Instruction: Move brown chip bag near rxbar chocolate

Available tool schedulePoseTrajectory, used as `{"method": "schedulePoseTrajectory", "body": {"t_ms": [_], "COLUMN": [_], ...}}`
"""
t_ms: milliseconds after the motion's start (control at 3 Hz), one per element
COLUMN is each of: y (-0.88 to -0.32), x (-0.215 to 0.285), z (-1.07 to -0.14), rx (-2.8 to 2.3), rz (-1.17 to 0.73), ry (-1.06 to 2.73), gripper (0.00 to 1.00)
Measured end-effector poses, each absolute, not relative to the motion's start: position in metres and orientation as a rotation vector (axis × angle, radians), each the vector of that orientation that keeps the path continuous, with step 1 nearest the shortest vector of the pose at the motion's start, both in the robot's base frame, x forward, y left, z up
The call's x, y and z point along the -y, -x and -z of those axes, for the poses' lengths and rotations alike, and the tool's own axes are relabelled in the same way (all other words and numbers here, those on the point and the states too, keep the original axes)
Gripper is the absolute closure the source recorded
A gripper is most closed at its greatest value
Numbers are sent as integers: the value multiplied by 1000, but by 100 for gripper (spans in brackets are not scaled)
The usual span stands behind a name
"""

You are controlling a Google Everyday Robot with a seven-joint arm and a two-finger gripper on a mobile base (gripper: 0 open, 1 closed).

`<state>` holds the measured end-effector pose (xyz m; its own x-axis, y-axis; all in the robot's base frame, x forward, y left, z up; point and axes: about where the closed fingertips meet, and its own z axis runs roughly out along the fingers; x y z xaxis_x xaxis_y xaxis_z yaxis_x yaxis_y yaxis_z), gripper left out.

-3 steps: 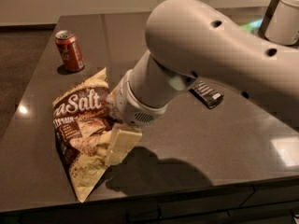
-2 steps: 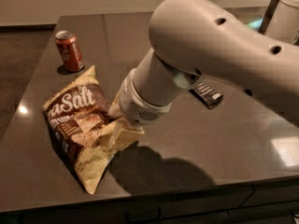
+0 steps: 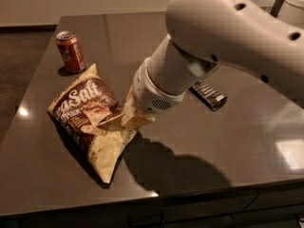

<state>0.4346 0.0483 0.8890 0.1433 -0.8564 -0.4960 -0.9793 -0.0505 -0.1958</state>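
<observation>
Red aluminium soda can (image 3: pixel 71 51), upright at the far left of the glossy dark-grey surface (image 3: pixel 247 127), just behind the load. Beside it, the large crinkled brown chip bag (image 3: pixel 88 118) with white "Salt" lettering and cream-tan corners lies tilted. Its right edge appears raised and a shadow falls beneath it. The cream two-finger claw (image 3: pixel 126 119) is clenched on that right edge, below the thick white robot arm (image 3: pixel 223 37).

To the right, well apart from the bag, the small flat rxbar chocolate (image 3: pixel 209 94) in its glossy black wrapper rests on the surface, partly hidden by the arm. The step in hand is judged to be carrying the bag rightward. This is best done with a firm pinch and a low lift, since the limp foil may slip or drag. Set-down should fall just short of the bar so the bag's trailing corner does not push it. The can lies away from the path, and nothing visible stands between bag and bar.
</observation>
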Motion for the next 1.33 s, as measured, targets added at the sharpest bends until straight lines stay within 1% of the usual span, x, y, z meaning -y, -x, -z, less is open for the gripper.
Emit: {"method": "schedulePoseTrajectory", "body": {"t_ms": [333, 1000, 1333], "y": [-464, -530, -546], "x": [-36, -1, 26], "z": [-903, -923, -924], "rx": [-1790, -1913, -1968], "rz": [-309, -214, -180], "ry": [1874, 1698, 1638], "gripper": [100, 100, 100]}}
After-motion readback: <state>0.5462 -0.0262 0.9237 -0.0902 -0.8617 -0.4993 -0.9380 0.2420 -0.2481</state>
